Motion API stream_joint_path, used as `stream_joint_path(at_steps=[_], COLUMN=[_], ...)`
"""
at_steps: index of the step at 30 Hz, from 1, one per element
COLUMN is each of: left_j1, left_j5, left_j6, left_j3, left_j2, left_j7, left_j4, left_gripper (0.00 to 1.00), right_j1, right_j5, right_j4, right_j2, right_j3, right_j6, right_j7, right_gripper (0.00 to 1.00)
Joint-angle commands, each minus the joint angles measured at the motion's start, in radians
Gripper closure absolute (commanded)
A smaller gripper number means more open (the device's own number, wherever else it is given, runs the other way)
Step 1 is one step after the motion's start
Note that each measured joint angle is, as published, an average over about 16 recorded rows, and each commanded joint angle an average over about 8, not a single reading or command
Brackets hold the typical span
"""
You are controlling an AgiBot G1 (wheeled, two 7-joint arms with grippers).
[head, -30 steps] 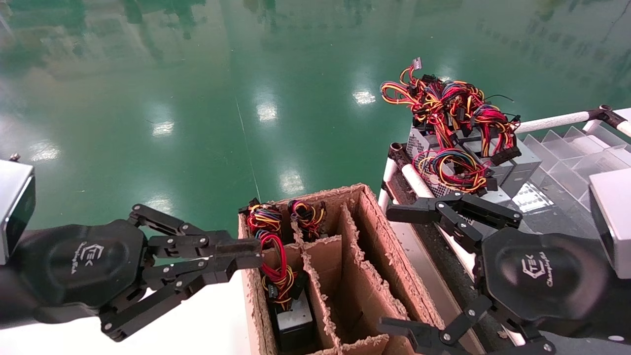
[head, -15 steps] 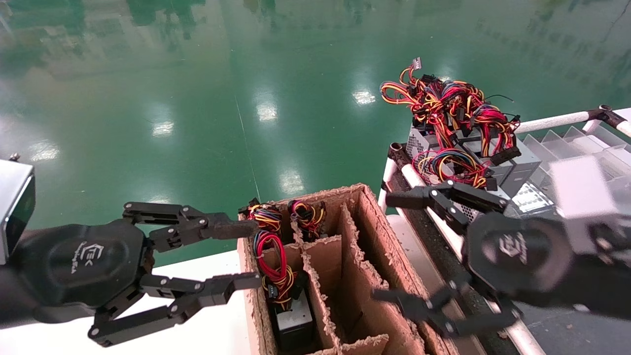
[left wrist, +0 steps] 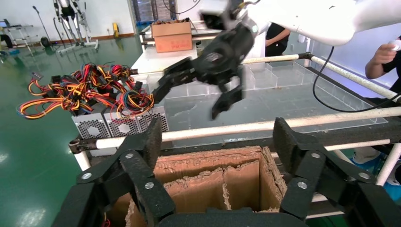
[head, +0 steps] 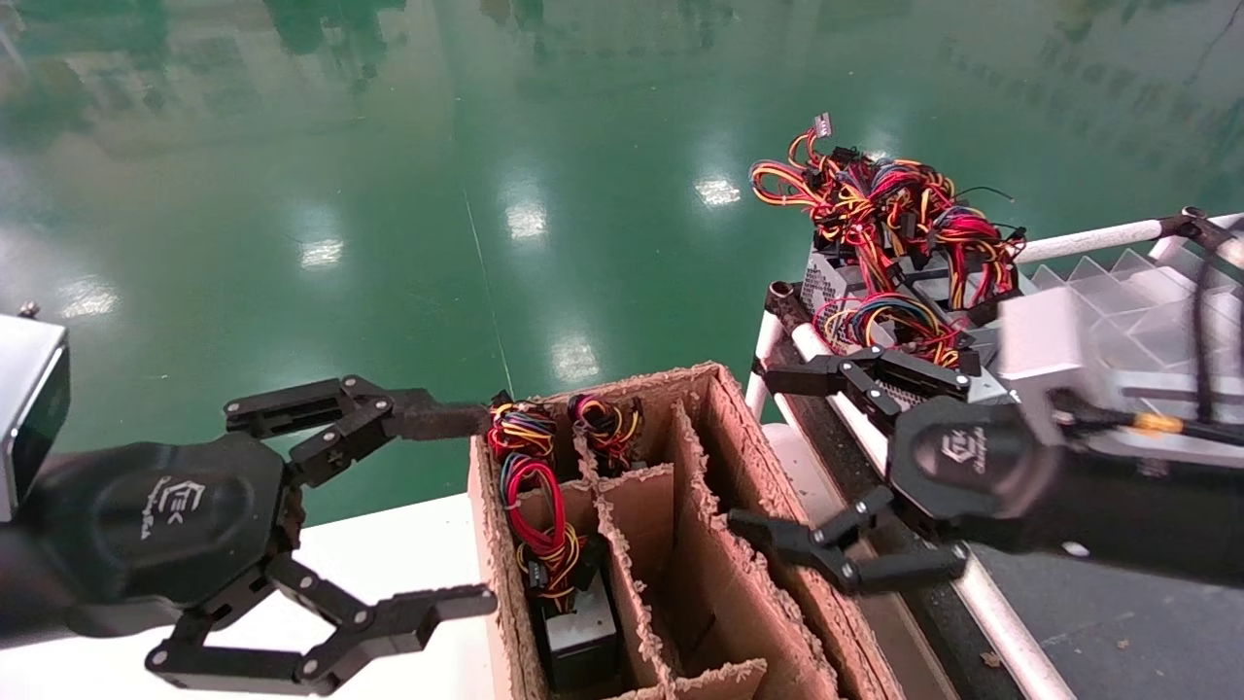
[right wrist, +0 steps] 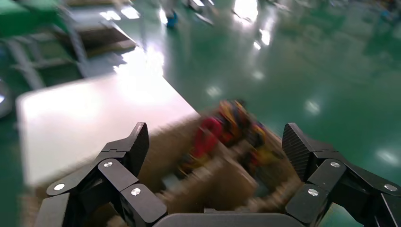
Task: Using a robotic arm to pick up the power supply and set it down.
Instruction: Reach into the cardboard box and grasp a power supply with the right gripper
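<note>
The power supply [head: 581,630] stands upright in the near left compartment of a cardboard box [head: 739,457], its tall loop of red wires [head: 533,506] sticking up. My left gripper [head: 457,510] is open wide just left of the box, its fingers apart from the wires. My right gripper [head: 768,452] is open above the box's right wall, with nothing between its fingers. In the left wrist view the left gripper [left wrist: 218,137] frames the box [left wrist: 208,175], with the white robotic arm [left wrist: 312,19] beyond. The right wrist view shows the red wires [right wrist: 208,135], blurred, below the right gripper [right wrist: 215,142].
Other grey power supplies with tangled multicoloured wires [head: 894,233] are piled on a rack with white pipe rails [head: 826,365] at the right. A clear divided tray [head: 1127,301] lies to the right of them. A white table [head: 408,574] is left of the box, green floor beyond.
My left gripper has opened from shut beside the red wire loop to wide open. My right arm has swung left and now hangs over the box's right side.
</note>
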Motion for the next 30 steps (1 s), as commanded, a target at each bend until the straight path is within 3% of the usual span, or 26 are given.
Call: stream_joint_path(at_steps=[1, 5, 11, 19, 20, 27, 28, 30], left_j1=[0.000, 0.000, 0.000, 0.000, 0.000, 0.000, 0.000, 0.000], left_j5=[0.000, 0.000, 0.000, 0.000, 0.000, 0.000, 0.000, 0.000], left_j6=[0.000, 0.000, 0.000, 0.000, 0.000, 0.000, 0.000, 0.000], left_j3=[0.000, 0.000, 0.000, 0.000, 0.000, 0.001, 0.001, 0.001], left_j2=[0.000, 0.000, 0.000, 0.000, 0.000, 0.000, 0.000, 0.000], left_j7=[0.000, 0.000, 0.000, 0.000, 0.000, 0.000, 0.000, 0.000], left_j4=[0.000, 0.000, 0.000, 0.000, 0.000, 0.000, 0.000, 0.000], left_gripper=[0.00, 0.00, 0.00, 0.00, 0.00, 0.00, 0.00, 0.00], right_j1=[-0.003, 0.022, 0.099, 0.174, 0.179, 0.206, 0.210, 0.218], right_j5=[-0.019, -0.091, -0.153, -0.218, -0.226, -0.253, -0.252, -0.250], right_j4=[0.007, -0.029, -0.172, -0.398, -0.426, -0.599, -0.619, -0.656], right_j2=[-0.007, -0.091, -0.235, -0.399, -0.417, -0.510, -0.519, -0.535], right_j3=[-0.006, -0.059, -0.137, -0.195, -0.200, -0.213, -0.213, -0.211], right_j6=[0.016, 0.062, 0.054, 0.061, 0.067, 0.105, 0.106, 0.105], right_j7=[-0.007, 0.030, 0.088, 0.016, 0.001, -0.107, -0.120, -0.146], right_gripper=[0.00, 0.00, 0.00, 0.02, 0.10, 0.95, 1.00, 1.00])
